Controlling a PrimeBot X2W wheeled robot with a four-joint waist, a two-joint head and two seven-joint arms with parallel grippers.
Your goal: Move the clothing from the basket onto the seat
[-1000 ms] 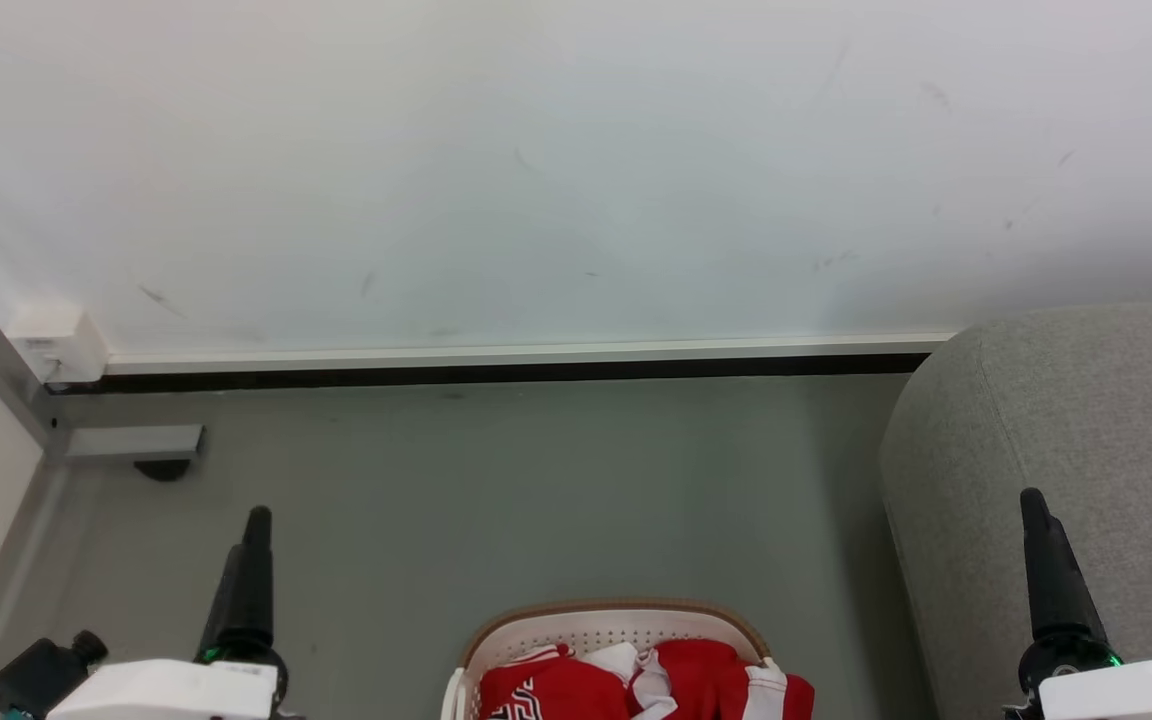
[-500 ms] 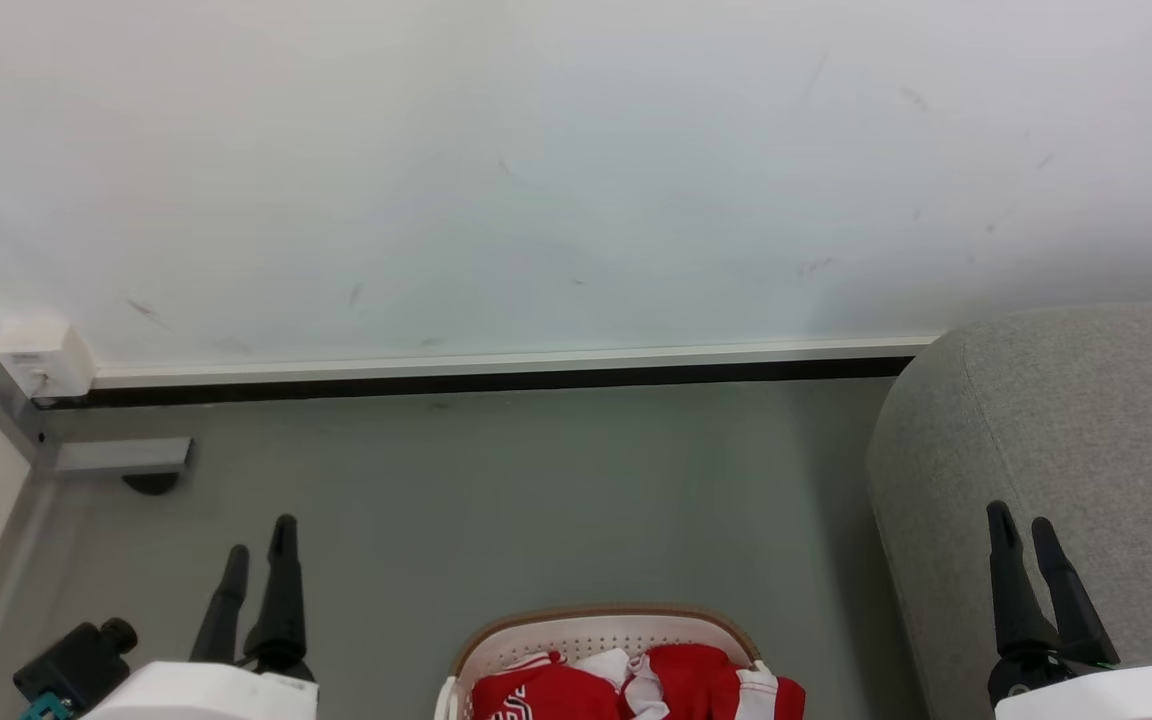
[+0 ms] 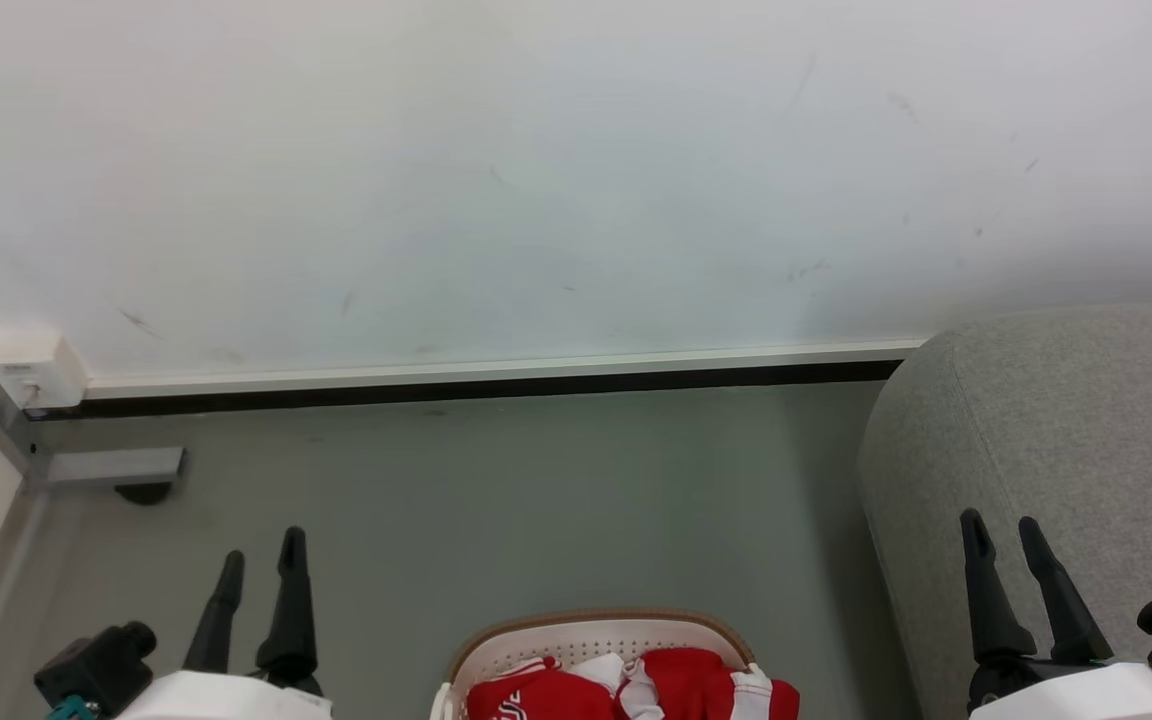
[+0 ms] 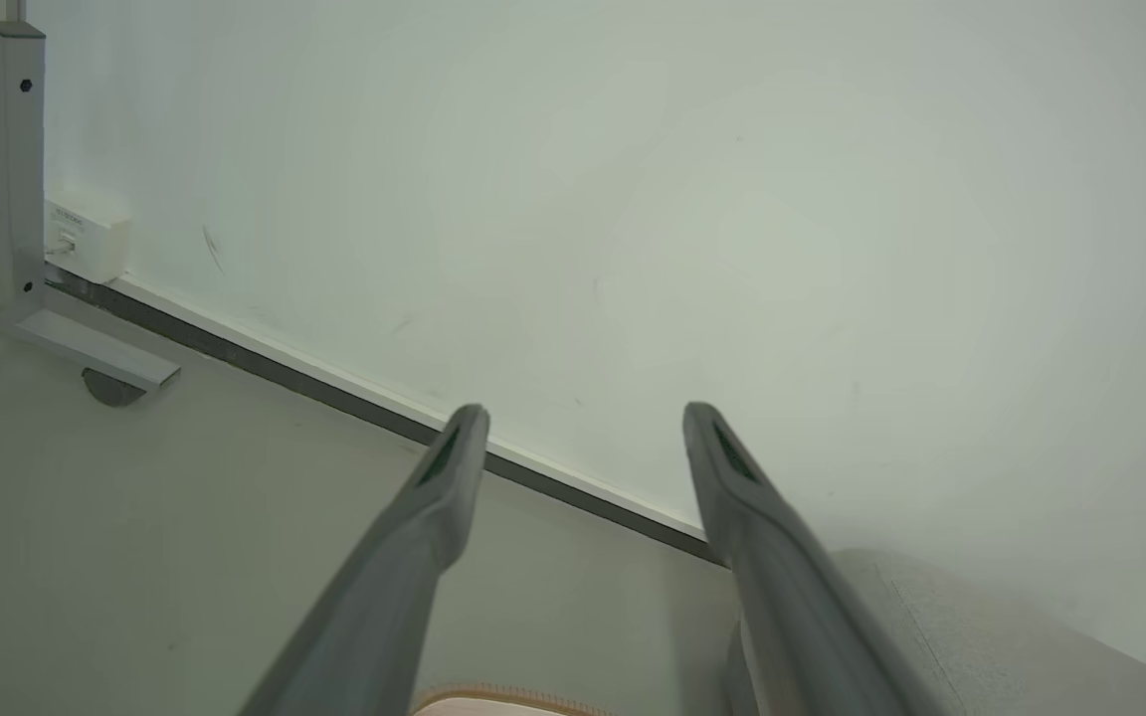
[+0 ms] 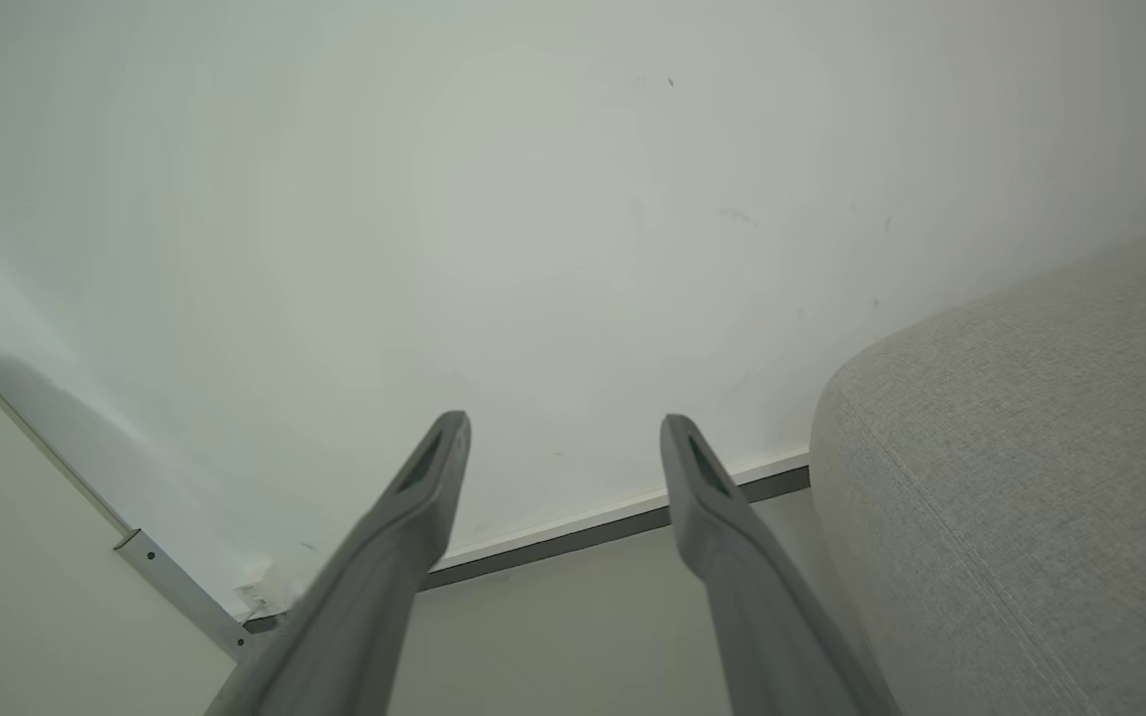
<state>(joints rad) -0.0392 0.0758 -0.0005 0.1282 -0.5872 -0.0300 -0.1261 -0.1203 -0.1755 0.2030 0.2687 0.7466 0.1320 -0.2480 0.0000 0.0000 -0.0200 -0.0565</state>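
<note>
At the lower left of the head view the left gripper (image 3: pixel 261 548) hangs over the grey floor (image 3: pixel 536 500), its two long dark fingers apart and empty. In the middle, cut by the bottom edge, stands the oval white plastic laundry basket (image 3: pixel 598 620) with perforated sides and a brown woven-look rim. The clothing (image 3: pixel 681 685), crumpled red sports garments with white trim, is heaped inside it. White lettering shows at its left and a white-striped fold bulges at its right. To the right, a strip of floor away, is the large grey fabric-upholstered seat (image 3: pixel 1066 420), rounded at the edge, seamed, and bare where visible. In front of it the right gripper (image 3: pixel 1001 525) has its fingers spread, holding nothing.

Nothing looks moved yet, so the step is probably the first reach. A gripper must come inward and down over the heap, then pinch a fold of the soft cloth.
</note>
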